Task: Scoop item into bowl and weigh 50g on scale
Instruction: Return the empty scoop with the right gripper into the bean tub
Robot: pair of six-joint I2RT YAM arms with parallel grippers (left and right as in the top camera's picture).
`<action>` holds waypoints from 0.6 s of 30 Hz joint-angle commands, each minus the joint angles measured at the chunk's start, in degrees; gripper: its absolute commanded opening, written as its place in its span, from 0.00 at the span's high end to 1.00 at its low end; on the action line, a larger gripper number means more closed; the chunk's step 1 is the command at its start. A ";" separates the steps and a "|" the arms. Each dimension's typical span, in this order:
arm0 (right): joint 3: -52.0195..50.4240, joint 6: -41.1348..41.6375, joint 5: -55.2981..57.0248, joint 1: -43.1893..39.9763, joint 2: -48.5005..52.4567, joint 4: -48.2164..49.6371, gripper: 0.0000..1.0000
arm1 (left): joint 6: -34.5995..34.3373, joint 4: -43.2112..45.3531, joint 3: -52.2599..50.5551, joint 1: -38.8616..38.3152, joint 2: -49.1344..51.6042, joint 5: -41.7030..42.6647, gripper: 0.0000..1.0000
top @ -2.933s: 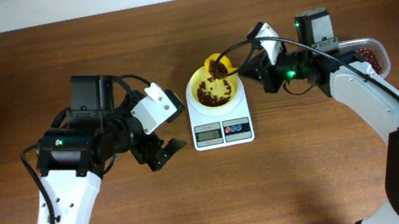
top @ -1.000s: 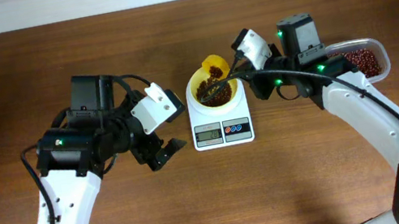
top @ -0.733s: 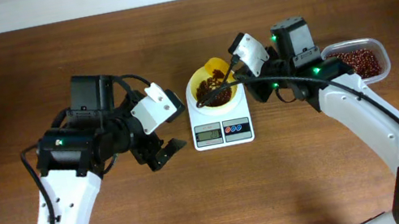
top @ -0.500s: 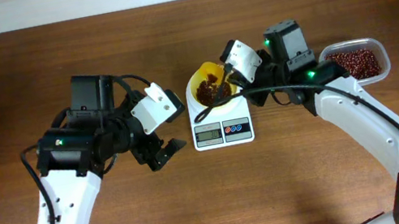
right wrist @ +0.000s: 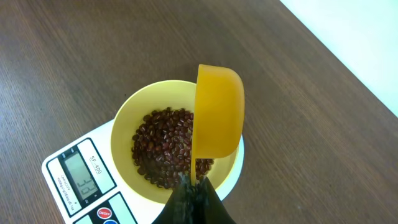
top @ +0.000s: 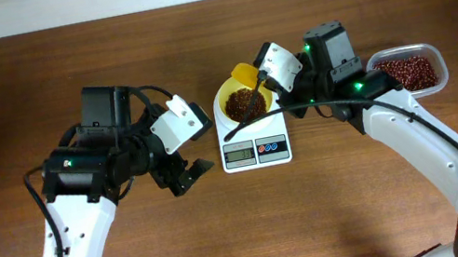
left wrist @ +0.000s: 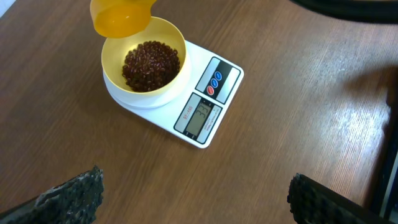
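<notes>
The pale yellow bowl (top: 245, 104) sits on the white scale (top: 253, 138) and holds a heap of dark red-brown beans (top: 244, 103). My right gripper (top: 277, 91) is shut on the handle of a yellow scoop (top: 246, 74), tipped on its side over the bowl's far rim. In the right wrist view the scoop (right wrist: 217, 112) stands on edge above the beans (right wrist: 165, 146) in the bowl (right wrist: 124, 140), with the gripper (right wrist: 194, 186) at its handle. My left gripper (top: 182, 173) is open and empty, left of the scale; its view shows the bowl (left wrist: 112, 59) and scale (left wrist: 205, 112).
A clear plastic tub (top: 408, 71) with more beans stands at the right, behind my right arm. The scale's display (left wrist: 199, 116) faces the table's front edge, with red and blue buttons (left wrist: 215, 83) beside it.
My right gripper turned the scoop over the bowl and the beans fell in. The arm shifted left, then lifted the emptied scoop to the bowl's far rim. The left arm stayed still.
</notes>
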 commanded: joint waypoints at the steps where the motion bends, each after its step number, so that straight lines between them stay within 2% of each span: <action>1: 1.09 -0.04 0.44 0.74 -1.55 -0.15 0.96 | -0.70 0.07 -0.48 -0.11 0.07 1.01 0.01; 11: 1.09 0.20 -3.02 0.72 -1.55 -1.01 0.96 | -0.72 0.07 -0.48 -0.11 0.07 1.03 0.01; 13: 1.09 4.04 -2.99 0.52 -2.16 1.14 0.96 | -0.70 0.07 -0.48 -0.11 0.07 1.03 0.01; 15: 1.20 9.38 -2.97 -1.14 -4.02 3.10 0.96 | -0.72 0.09 -0.48 -0.11 0.07 1.01 0.01; 18: 1.20 9.53 -0.46 -8.24 -8.26 1.03 0.96 | -0.72 0.07 -0.48 -0.11 0.07 1.01 0.01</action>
